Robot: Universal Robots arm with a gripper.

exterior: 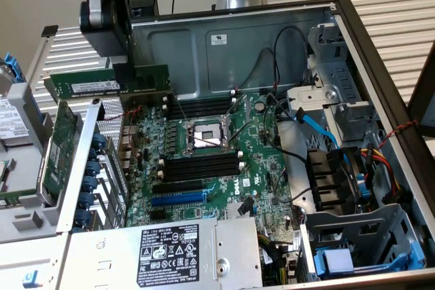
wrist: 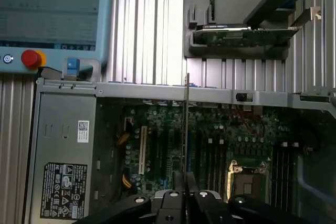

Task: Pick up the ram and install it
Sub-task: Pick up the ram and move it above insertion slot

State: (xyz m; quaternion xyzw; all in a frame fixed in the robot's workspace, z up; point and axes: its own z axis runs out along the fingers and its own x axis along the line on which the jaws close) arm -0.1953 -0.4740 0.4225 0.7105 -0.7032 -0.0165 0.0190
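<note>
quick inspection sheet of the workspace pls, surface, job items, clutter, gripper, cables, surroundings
surface: ribbed metal table carrying an open computer case with its motherboard exposed
job's things: the ram is held in the air above the case's edge, on the exterior view's left; the black memory slots beside the CPU socket look unfilled
clutter: an expansion card lies on a tray outside the case; power supply in the case
grippers: gripper shut on the ram, which shows edge-on between the fingers in the wrist view
cables: blue cable, black wires and a red-yellow bundle inside the case
surroundings: pendant with a red button on the table
</note>
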